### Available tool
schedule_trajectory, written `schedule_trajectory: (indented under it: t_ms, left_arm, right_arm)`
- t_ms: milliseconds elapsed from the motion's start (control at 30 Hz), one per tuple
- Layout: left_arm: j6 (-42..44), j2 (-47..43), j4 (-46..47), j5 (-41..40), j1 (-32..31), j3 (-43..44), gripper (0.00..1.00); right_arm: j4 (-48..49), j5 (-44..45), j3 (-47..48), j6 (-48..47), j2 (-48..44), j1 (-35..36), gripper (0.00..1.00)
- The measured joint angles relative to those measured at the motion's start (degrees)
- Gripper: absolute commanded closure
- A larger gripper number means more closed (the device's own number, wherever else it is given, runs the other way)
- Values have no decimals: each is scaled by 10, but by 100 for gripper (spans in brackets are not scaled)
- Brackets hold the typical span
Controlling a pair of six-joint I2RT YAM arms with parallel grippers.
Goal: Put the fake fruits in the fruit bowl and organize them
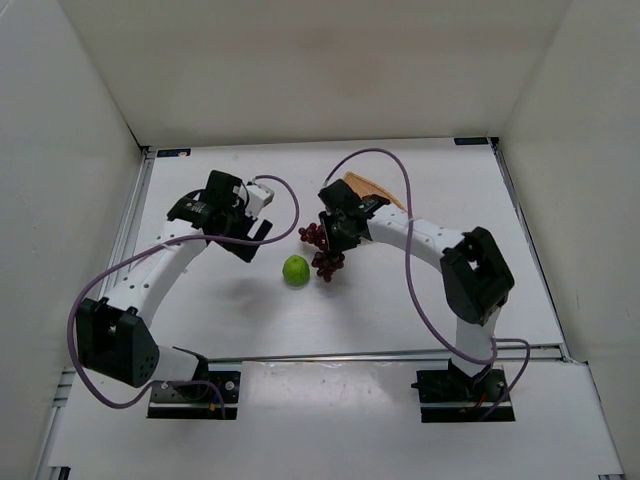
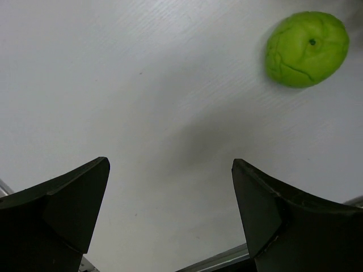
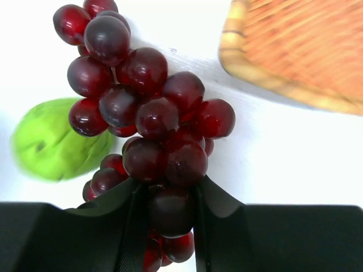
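Right pincer (image 3: 170, 195) clamped on the grape bunch (image 3: 153, 113), near the bowl (image 3: 266, 81).
Left arm (image 1: 150, 268) arches inward, left pincer (image 2: 170, 192) spread apart above the white worktop (image 1: 400, 300); white walls (image 1: 300, 70) around.

Right pincer (image 3: 170, 212) clamping grape bunch (image 3: 150, 122), green fruit (image 3: 54, 141) left, woven bowl (image 3: 295, 51) upper right

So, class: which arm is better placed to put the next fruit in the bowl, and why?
Right. The right gripper is shut on the grapes, the bowl close beside them. The left gripper is open and empty, the green fruit off to one side.
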Motion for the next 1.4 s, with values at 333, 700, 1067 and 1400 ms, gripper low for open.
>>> schedule_trajectory:
  t_ms: [333,700,1067,1400]
  left_arm:
    - [2,31,-22,67,-32,7,0]
    - [-2,152,-25,99,-117,54,0]
    - [-3,249,-17,99,-142,74,0]
    - [-3,329,9,121,-149,135,28]
  right_arm:
    - [-45,67,83,-31,-106,-35,79]
    - [-90,120,265,-34,125,-150,55]
    - [-122,120,296,-42,150,-157,1]
    - [-111,111,238,-28,-8,-157,1]
